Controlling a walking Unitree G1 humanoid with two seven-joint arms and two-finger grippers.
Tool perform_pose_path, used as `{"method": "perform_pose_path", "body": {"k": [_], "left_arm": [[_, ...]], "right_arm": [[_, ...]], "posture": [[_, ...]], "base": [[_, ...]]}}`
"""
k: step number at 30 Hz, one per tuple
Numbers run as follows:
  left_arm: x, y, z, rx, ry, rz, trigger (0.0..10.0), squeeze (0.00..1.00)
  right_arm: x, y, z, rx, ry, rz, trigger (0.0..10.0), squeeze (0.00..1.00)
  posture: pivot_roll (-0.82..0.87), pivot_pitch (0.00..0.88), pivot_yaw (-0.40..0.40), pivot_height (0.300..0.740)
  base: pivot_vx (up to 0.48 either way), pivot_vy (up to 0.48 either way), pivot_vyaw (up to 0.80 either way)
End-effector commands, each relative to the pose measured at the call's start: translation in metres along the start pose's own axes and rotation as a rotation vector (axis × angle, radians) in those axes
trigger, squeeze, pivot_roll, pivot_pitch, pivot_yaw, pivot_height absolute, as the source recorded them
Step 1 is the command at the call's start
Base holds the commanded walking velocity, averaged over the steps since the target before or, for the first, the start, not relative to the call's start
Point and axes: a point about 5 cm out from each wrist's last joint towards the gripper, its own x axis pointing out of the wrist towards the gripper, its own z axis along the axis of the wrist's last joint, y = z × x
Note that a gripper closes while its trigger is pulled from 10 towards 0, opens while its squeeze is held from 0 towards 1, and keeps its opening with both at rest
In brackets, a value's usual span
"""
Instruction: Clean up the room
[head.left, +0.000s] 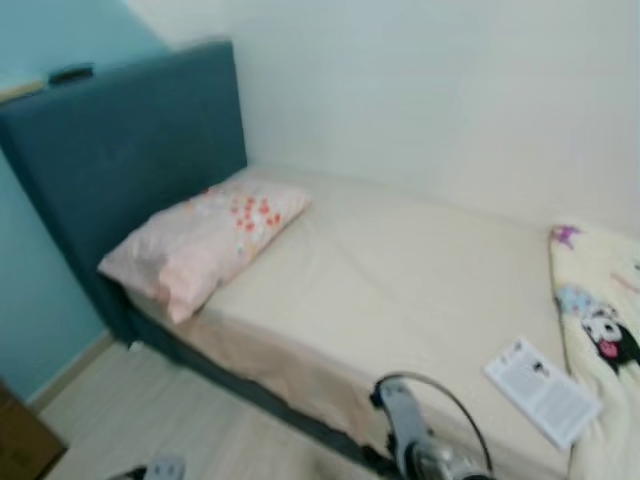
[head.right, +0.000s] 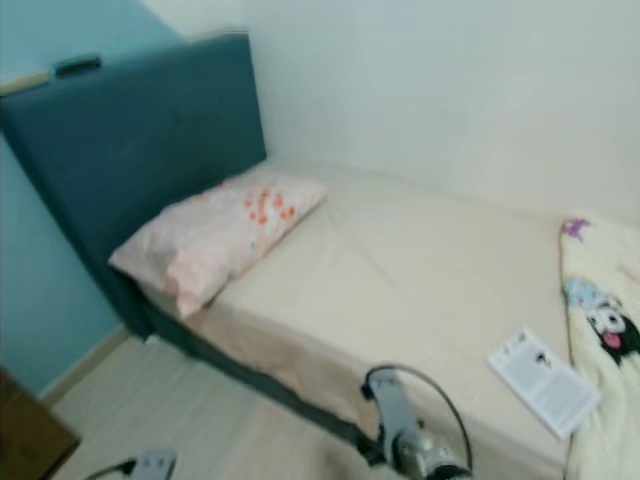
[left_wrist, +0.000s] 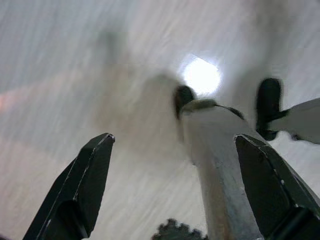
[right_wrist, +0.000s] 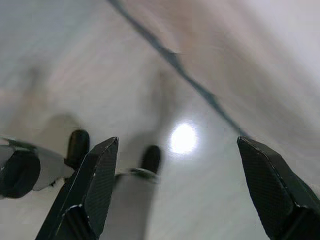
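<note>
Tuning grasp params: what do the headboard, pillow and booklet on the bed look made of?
Headboard: teal upholstery, matte, probably fabric.
Pillow: soft cloth, pink with a red floral print, sagging.
Booklet: thin printed paper, lying flat; gloss unclear through blur.

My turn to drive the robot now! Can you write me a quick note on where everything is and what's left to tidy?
Left end effector: open, holding nothing, hanging over the pale floor.
Right end effector: open, holding nothing, also over the floor beside the bed.
Bed: cream sheet looks flat. Pink flowered pillow lies at the blue headboard.
Printed booklet lies loose on the sheet near the front edge.
Cartoon blanket is spread out at the right end.
Small dark thing sits on top of the headboard.
Done: nothing picked up yet.
Left: probably put away the booklet and straighten the blanket.
</note>
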Motion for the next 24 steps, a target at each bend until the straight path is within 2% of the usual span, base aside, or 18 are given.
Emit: {"method": "perform_pose_path", "body": {"k": [1, 15, 24], "left_arm": [[-0.0005, 0.0027, -0.0016, 0.003, 0.007, 0.006, 10.0, 0.00], [-0.0001, 0.0001, -0.0014, 0.004, 0.004, 0.005, 10.0, 0.00], [0.0001, 0.0008, 0.0007, -0.009, -0.006, 0.021, 10.0, 0.00]], "right_arm": [[0.0014, 0.0059, 0.0031, 0.010, -0.010, 0.014, 10.0, 0.00], [0.0013, 0.0054, 0.0039, 0.001, -0.015, 0.011, 10.0, 0.00], [0.0012, 0.0045, 0.0052, -0.005, -0.019, 0.005, 10.0, 0.00]], "posture": [[-0.12, 0.000, -0.032, 0.740], [-0.12, 0.000, -0.035, 0.740], [-0.12, 0.000, -0.038, 0.740]], "base": [[0.000, -0.446, 0.00], [0.000, -0.440, 0.00], [0.000, 0.000, 0.00]]}}
